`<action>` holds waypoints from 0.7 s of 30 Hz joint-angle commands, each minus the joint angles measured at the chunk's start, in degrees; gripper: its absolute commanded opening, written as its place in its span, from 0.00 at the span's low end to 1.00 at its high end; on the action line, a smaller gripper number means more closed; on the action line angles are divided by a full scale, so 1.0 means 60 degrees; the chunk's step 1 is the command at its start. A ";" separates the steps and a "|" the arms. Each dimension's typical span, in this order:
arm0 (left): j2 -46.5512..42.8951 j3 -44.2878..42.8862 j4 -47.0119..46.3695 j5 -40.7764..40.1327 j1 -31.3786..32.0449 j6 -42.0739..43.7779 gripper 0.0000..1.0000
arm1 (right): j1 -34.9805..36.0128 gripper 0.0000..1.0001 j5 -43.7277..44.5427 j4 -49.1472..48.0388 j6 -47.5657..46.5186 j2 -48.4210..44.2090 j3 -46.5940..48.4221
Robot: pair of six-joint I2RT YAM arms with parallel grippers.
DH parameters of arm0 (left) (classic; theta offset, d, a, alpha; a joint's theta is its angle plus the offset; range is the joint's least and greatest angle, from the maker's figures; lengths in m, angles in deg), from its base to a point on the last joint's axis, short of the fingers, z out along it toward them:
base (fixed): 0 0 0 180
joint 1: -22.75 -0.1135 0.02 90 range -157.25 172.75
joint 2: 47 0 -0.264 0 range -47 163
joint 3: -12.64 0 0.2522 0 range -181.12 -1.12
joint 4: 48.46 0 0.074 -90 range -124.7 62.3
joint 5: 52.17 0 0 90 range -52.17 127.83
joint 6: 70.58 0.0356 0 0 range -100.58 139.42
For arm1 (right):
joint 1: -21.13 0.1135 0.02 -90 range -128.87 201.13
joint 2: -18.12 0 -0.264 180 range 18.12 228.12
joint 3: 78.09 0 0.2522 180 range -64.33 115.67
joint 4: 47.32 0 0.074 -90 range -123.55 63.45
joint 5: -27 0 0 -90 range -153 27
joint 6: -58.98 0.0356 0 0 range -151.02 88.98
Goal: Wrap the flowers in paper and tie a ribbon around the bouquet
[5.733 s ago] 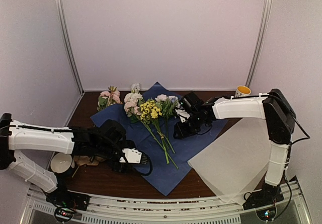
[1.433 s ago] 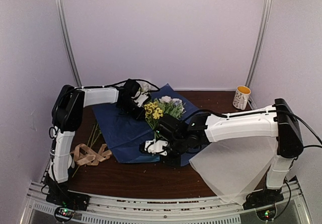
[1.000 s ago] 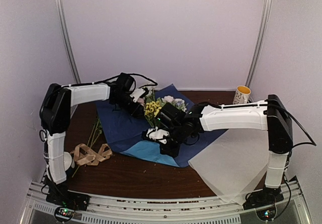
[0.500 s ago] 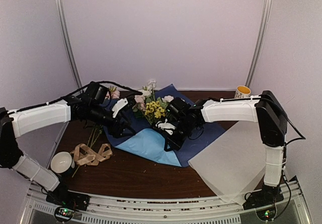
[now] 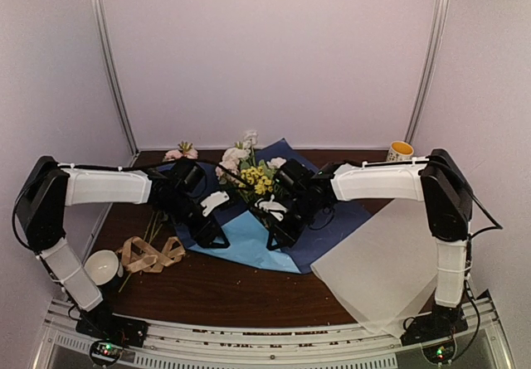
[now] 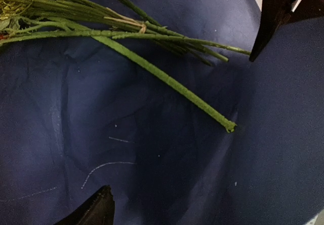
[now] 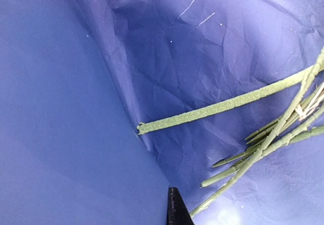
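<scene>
One blue paper (image 5: pixel 332 220) lies on the middle of the table (image 5: pixel 241 290), navy side up with a light-blue flap folded over in front, one bunch of white, pink and yellow flowers (image 5: pixel 253 178) on it, the left gripper (image 5: pixel 214 235) with fingers wide apart, the right gripper (image 5: pixel 276 236) with fingers together, and one tan ribbon (image 5: pixel 149 253) looped at left.

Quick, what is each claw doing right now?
Left gripper: open, holding nothing.
Right gripper: closed; whether it pinches the paper cannot be told.
</scene>
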 commanded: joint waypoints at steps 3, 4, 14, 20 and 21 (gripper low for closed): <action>-0.0181 0.0119 -0.0382 0.0860 -0.0044 -0.0605 0.70 | -0.0199 0.00 -0.0287 -0.0266 0.0097 -0.0017 0.0057; -0.0205 0.0250 -0.0554 0.1037 -0.0055 -0.0777 0.63 | -0.0219 0.00 -0.0329 -0.0297 0.0143 -0.0022 0.0048; 0.0045 0.0965 -0.1194 0.1249 -0.0120 -0.2037 0.00 | -0.0299 0.20 -0.0727 -0.1409 0.0895 -0.0532 -0.1339; 0.0288 0.1256 -0.1301 0.0865 -0.0438 -0.2570 0.00 | -0.0299 0.30 -0.0983 -0.2543 0.1788 -0.0988 -0.2833; 0.0317 0.1295 -0.1303 0.0823 -0.0450 -0.2614 0.00 | -0.0299 0.30 -0.0980 -0.2662 0.1852 -0.1035 -0.3007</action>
